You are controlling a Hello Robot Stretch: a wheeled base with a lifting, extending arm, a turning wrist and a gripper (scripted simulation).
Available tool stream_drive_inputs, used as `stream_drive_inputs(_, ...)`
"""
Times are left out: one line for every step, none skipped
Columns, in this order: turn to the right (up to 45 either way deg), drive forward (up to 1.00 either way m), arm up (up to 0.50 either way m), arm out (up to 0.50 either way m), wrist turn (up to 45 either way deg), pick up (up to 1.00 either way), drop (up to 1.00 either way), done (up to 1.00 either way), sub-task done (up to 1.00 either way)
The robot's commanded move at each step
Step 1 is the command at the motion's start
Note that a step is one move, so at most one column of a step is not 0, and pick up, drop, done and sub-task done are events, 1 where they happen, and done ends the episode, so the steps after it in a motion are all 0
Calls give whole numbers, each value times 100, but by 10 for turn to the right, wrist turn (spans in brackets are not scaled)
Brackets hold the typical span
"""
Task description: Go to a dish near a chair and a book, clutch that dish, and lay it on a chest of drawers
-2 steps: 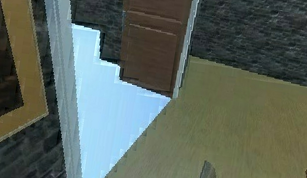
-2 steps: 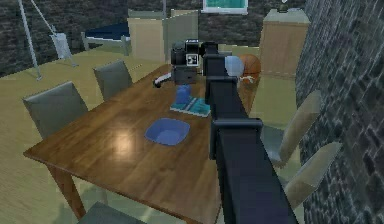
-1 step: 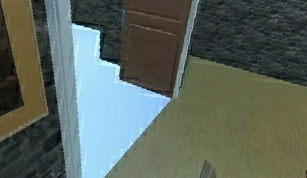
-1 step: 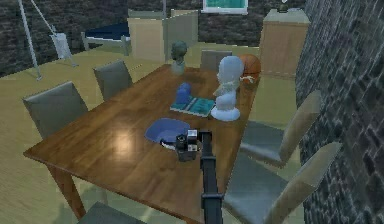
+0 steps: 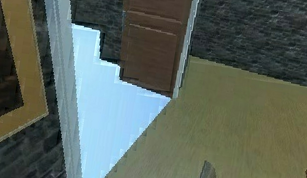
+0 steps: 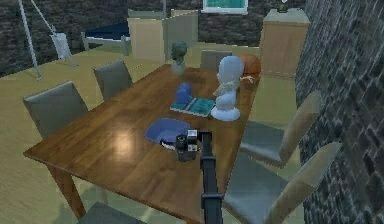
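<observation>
Close by the jaws, a blue dish (image 6: 159, 129) lies on the surface (image 6: 105, 145), a teal book (image 6: 193, 104) beyond; whether the jaws hold anything cannot be told.

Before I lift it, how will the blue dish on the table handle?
The blue dish looks shallow and rigid, so it probably won't flex. Lying flat on the table, it seems unlikely to roll. Its low rim may give little hold.
</observation>
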Motion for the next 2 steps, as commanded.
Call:
stream_drive_inputs(0,0,10,0,0,0,0,0,0)
stream_drive_inputs(0,0,20,0,0,0,0,0,0)
